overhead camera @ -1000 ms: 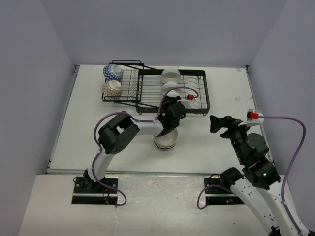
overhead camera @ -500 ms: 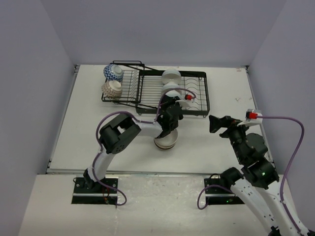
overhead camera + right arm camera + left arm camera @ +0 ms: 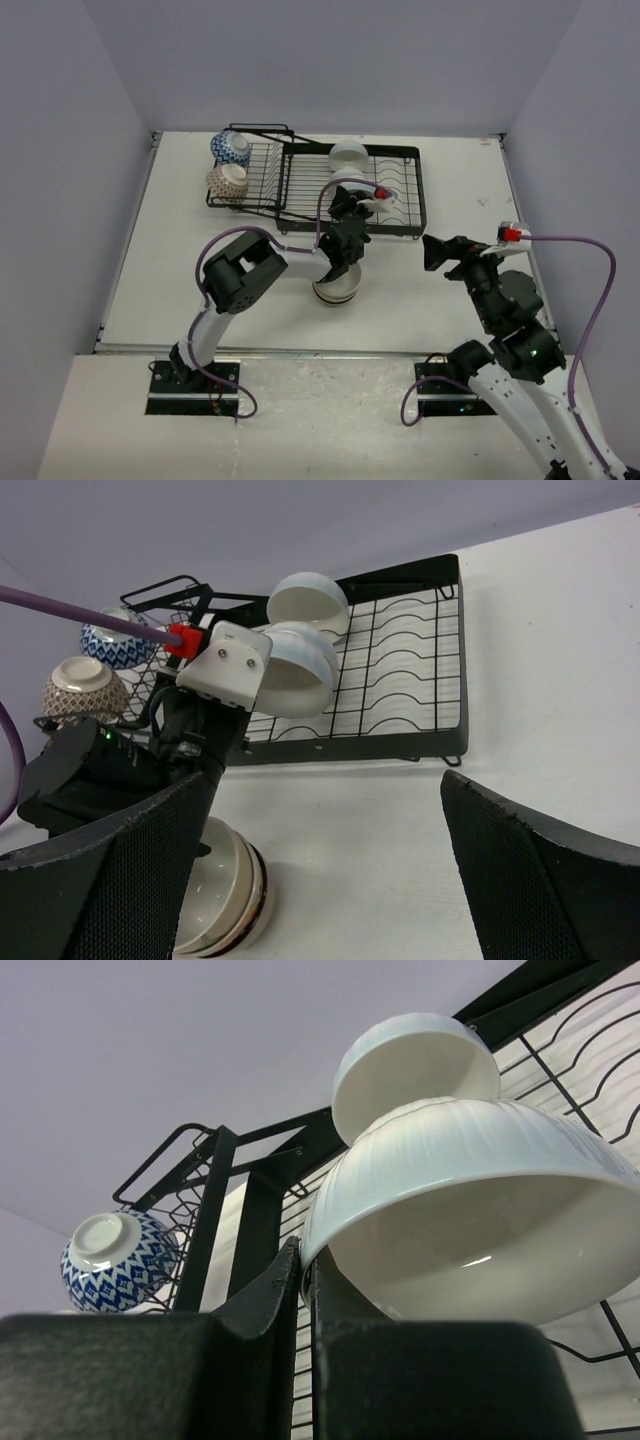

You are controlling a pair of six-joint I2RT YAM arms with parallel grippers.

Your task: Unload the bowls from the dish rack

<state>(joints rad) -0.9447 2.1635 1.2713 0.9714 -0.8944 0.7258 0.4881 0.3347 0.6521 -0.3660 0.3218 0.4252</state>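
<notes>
- Closest in: right gripper (image 3: 325, 774), fingers spread wide, nothing between them, hanging over the table (image 3: 180, 280) at roughly 2 o'clock from the stack.
- Next out: stack of unloaded bowls (image 3: 337, 288), parked mid-table, just shy of the front rail of the dish rack (image 3: 419, 195).
- Straight on at 12 from there: left gripper (image 3: 306, 1260), fingers pressed nearly together with only a thin slit, tips right at the rim of the ribbed white bowl (image 3: 470, 1160). Rim actually pinched or just sitting behind the tips? Can't tell.
- Ribbed white bowl standing on edge in the rack slots, plain white bowl (image 3: 415, 1060) right behind it at 12. Touching or not, can't tell.
- Way off at 10 o'clock: blue-and-white bowl (image 3: 105, 1260) and tan bowl (image 3: 227, 180) in the smaller wire section.
- Worry number one, probably: a shallow bite on a slick ceramic rim, meaning a slip on the lift and a drop onto the wires or the stack below.
- Also possible: pulling back crooked, catching a slot wire, or dragging the rear bowl along.
- Purple cable (image 3: 90, 617) looped low over the rack, so maybe a snag.
- Room-wise: front rail to clear before coming down at 6, loads of bare table at 9 and 3 of the stack, far side boxed in by the wall (image 3: 320, 70) right behind the rack.
</notes>
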